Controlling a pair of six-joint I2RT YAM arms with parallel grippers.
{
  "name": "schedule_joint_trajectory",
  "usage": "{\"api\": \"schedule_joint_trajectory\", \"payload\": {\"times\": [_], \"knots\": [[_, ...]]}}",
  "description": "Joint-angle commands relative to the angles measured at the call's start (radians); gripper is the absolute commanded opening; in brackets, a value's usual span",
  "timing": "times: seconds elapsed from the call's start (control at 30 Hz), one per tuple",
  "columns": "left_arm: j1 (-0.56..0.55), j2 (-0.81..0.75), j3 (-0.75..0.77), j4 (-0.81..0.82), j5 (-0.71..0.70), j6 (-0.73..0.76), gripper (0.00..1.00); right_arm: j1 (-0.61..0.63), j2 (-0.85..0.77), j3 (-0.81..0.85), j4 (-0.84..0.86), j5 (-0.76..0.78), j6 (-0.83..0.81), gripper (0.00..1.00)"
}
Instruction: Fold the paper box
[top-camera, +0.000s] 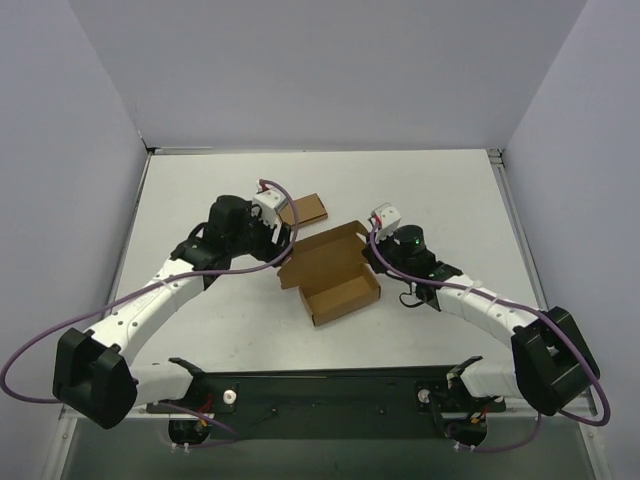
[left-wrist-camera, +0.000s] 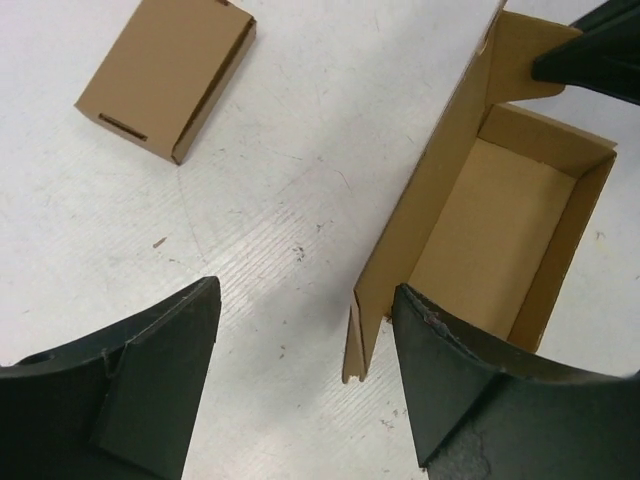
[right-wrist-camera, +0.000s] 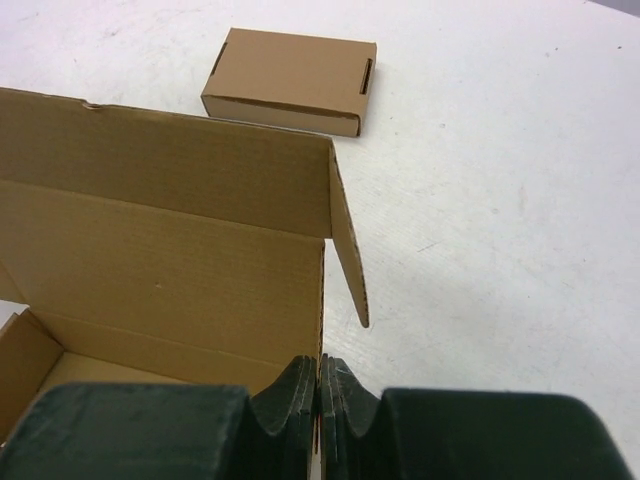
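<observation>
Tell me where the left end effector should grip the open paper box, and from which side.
Probably the tall upright panel of the paper box, at its near end, coming from the left arm's side: a thin standing sheet, lined up with the gap of the open left end effector.

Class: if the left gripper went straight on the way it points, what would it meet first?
Probably the paper box's upright panel between the left gripper's open fingers; one finger may catch the paper box's wall. Depth unclear.
</observation>
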Motion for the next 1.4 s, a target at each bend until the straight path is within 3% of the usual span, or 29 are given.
{"api": "schedule_joint_trajectory", "payload": {"times": [0.0, 0.1, 0.27, 0.5, 0.73, 1.07, 1.17, 1.37], "knots": [[0.014, -0.108, -0.013, 0.040, -0.068, -0.124, 0.79, 0.006, -0.060, -0.012, 0.041, 0.014, 0.009, 0.00], [0.014, -0.193, -0.134, 0.157, -0.090, -0.311, 0.80, 0.004, -0.069, -0.010, 0.032, 0.019, 0.016, 0.00], [0.008, -0.339, -0.415, 0.458, -0.015, -0.419, 0.80, 0.003, -0.075, 0.013, -0.016, 0.040, 0.018, 0.00], [0.009, -0.294, -0.472, 0.474, -0.071, -0.377, 0.81, 0.001, -0.080, 0.008, -0.010, 0.037, 0.018, 0.00], [0.008, -0.221, -0.466, 0.555, -0.078, -0.365, 0.70, 0.006, -0.090, 0.011, -0.027, 0.040, 0.018, 0.00], [0.001, -0.103, -0.422, 0.613, -0.085, -0.339, 0.69, 0.006, -0.100, 0.011, -0.042, 0.036, 0.018, 0.00], [-0.003, -0.080, -0.422, 0.639, -0.071, -0.340, 0.61, 0.006, -0.098, 0.008, -0.039, 0.037, 0.018, 0.00], [-0.008, -0.021, -0.431, 0.724, -0.059, -0.347, 0.35, 0.009, -0.078, 0.008, -0.036, 0.036, 0.018, 0.00]]}}
